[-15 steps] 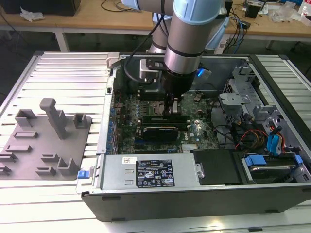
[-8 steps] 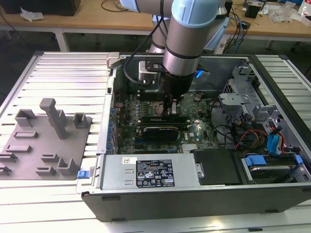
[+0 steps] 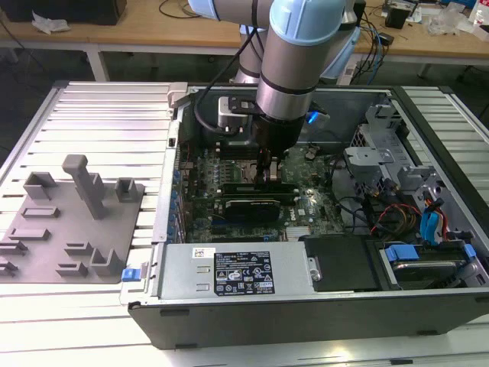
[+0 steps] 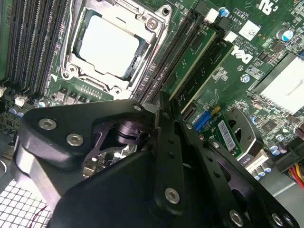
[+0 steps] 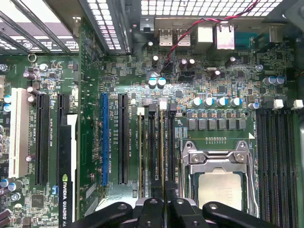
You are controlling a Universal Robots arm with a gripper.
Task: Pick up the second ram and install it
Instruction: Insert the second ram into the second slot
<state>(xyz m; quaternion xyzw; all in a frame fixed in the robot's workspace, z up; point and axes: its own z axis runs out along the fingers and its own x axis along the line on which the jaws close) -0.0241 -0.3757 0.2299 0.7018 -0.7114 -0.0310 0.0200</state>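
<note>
My gripper (image 3: pixel 267 172) reaches down into the open computer case over the motherboard (image 3: pixel 306 206). In both wrist views its black fingers are closed together on a thin green stick, the second ram (image 4: pixel 190 59), which stands edge-on in a memory slot beside the processor socket (image 4: pixel 109 47). In the first wrist view the ram (image 5: pixel 165 152) runs as a narrow line up from the gripper (image 5: pixel 165 202). The gripper (image 4: pixel 160 102) grips one end of the stick. Another green stick (image 4: pixel 213 66) stands in a neighbouring slot.
A black graphics card (image 3: pixel 248 206) lies just in front of the gripper. The power supply (image 3: pixel 229 271) fills the case's near side. A drive cage with cables (image 3: pixel 412 214) is at the exterior view's right. A grey fixture plate (image 3: pixel 69 222) lies outside the case.
</note>
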